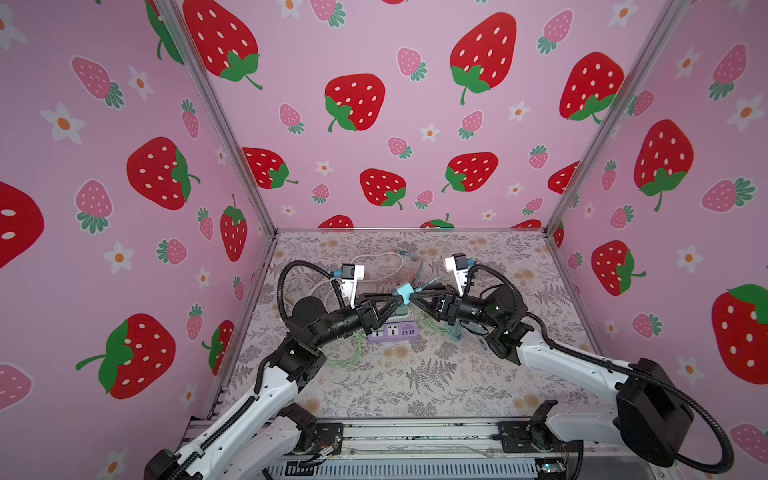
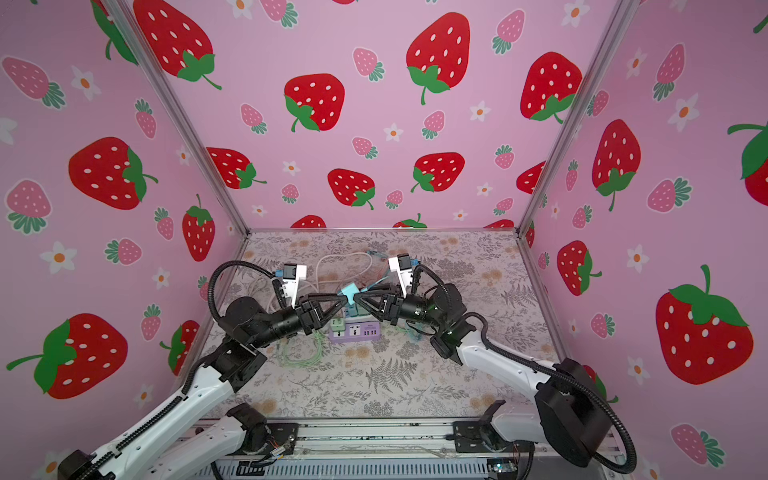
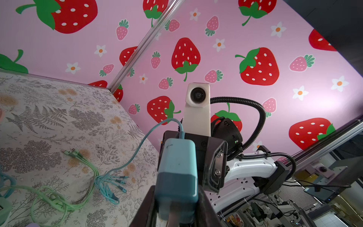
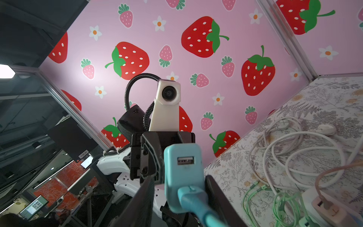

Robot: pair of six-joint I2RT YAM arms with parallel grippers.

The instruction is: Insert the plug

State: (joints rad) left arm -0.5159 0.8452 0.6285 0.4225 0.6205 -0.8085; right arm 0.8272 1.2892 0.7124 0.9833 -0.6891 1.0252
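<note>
A light-blue charger block (image 1: 405, 291) (image 2: 350, 291) hangs above the table's middle, between both grippers. My left gripper (image 1: 397, 296) (image 3: 176, 196) is shut on the block (image 3: 176, 173), one finger on each side. In the right wrist view a teal USB plug (image 4: 193, 198) sits in the lower port of the block (image 4: 182, 169), and the upper port is bare. My right gripper (image 1: 415, 297) (image 4: 179, 178) straddles plug and block. One finger lies against the block and the other stands off with a gap. The plug's teal cable (image 3: 149, 137) trails down to the table.
A purple power strip (image 1: 392, 332) (image 2: 355, 332) lies just below the grippers, with a green adapter (image 2: 337, 326) in it. White cables (image 4: 294, 141) coil behind. A green cable (image 1: 349, 357) and a teal multi-head cable end (image 3: 110, 182) lie on the floral mat.
</note>
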